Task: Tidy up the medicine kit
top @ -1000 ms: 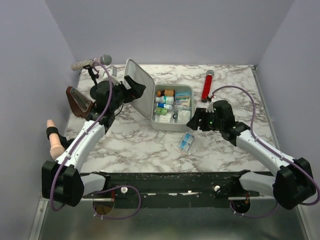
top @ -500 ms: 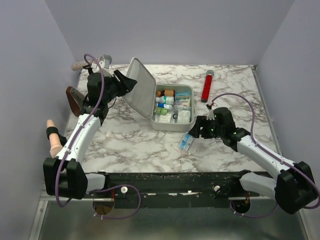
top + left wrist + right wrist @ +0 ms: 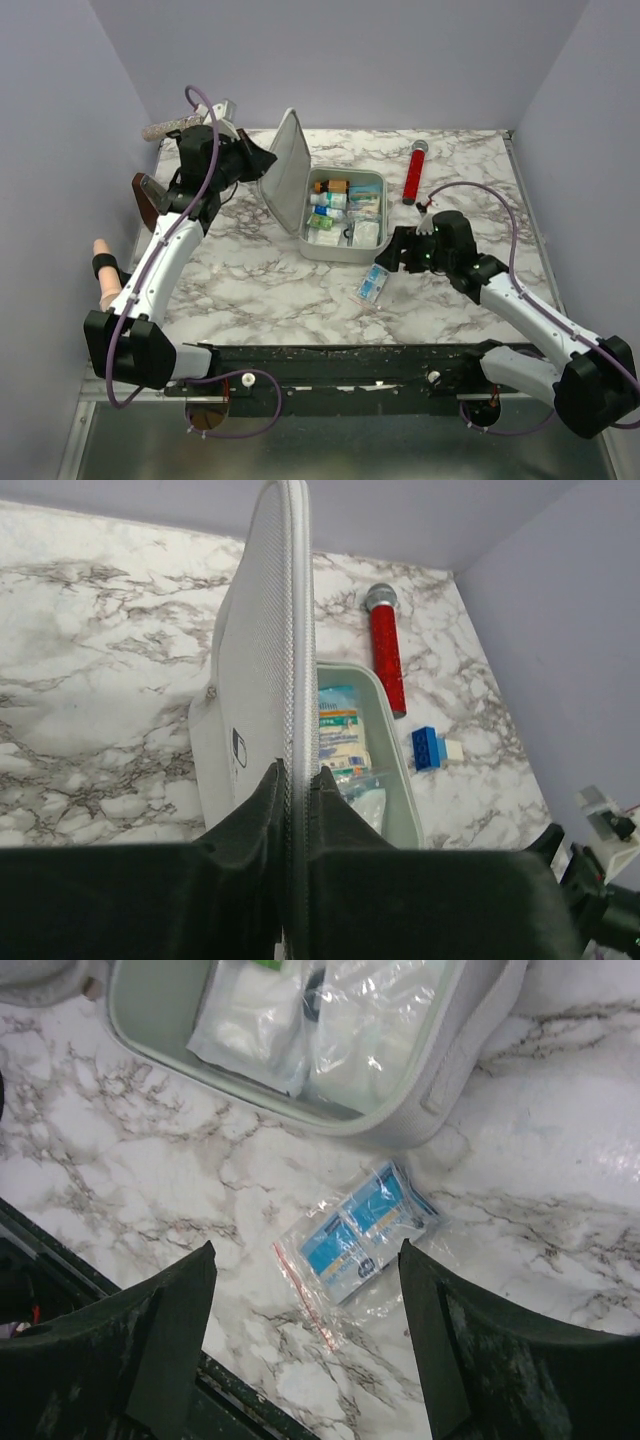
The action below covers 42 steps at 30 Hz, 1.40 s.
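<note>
Two arms flank the medicine kit (image 3: pixel 340 253), which sits open on the marble table (image 3: pixel 250 290). The left gripper (image 3: pixel 298 777) is pinched narrow onto the rim of the kit's lid (image 3: pixel 283 172), and the lid stands nearly upright along the kit's left side. The right gripper (image 3: pixel 386 254) hangs spread wide, holding nothing, just off the kit's near right corner. Below it a bagged blue-and-white packet (image 3: pixel 372 287) lies just in front of the kit. A red cylinder (image 3: pixel 414 172) lies to the kit's right, apart from it.
</note>
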Tool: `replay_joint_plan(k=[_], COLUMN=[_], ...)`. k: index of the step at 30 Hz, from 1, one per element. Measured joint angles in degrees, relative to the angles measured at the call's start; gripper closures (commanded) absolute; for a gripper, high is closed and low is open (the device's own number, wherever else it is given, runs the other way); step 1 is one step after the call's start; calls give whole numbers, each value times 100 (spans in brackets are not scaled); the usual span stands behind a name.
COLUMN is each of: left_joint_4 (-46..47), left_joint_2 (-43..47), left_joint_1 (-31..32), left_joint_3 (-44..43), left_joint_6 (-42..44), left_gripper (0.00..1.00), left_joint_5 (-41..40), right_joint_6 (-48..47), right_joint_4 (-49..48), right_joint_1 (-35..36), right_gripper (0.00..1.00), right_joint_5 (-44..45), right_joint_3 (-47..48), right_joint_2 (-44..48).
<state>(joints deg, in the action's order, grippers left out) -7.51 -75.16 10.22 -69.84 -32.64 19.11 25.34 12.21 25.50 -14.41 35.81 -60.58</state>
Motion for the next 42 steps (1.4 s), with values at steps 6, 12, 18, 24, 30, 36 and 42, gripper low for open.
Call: replay_joint_plan(k=[6,12,18,24,30,36,42], left_joint_4=[-540,-299,57,118,52,-72,-168], left_joint_2=[-175,37,492,846,1143,1226,1283], left_joint_1=[835,1167,1235,1381,1408,1425,1427], left_joint_3=[-472,-114,503,835,1043,1045,1045], left_joint_6=[625,682,455,302,232,243,282], left_gripper=[100,100,100,100,100,100,100], left_joint_5=[-280,-595,-833,-1067,-1252,-1344,-1449], right_joint_6=[9,85,409,601,761,892,968], right_joint_4=[33,81,92,-214,-629,-1045,-1088], right_joint_1=[0,0,2,0,0,-2,0], right_gripper=[19,21,21,23,32,57,83], right_joint_5=[11,177,621,817,813,660,511], right_joint_3=[455,-138,-612,-612,-599,-581,-660], right_joint_2=[-17,7,-177,-866,-1285,-1622,-1650])
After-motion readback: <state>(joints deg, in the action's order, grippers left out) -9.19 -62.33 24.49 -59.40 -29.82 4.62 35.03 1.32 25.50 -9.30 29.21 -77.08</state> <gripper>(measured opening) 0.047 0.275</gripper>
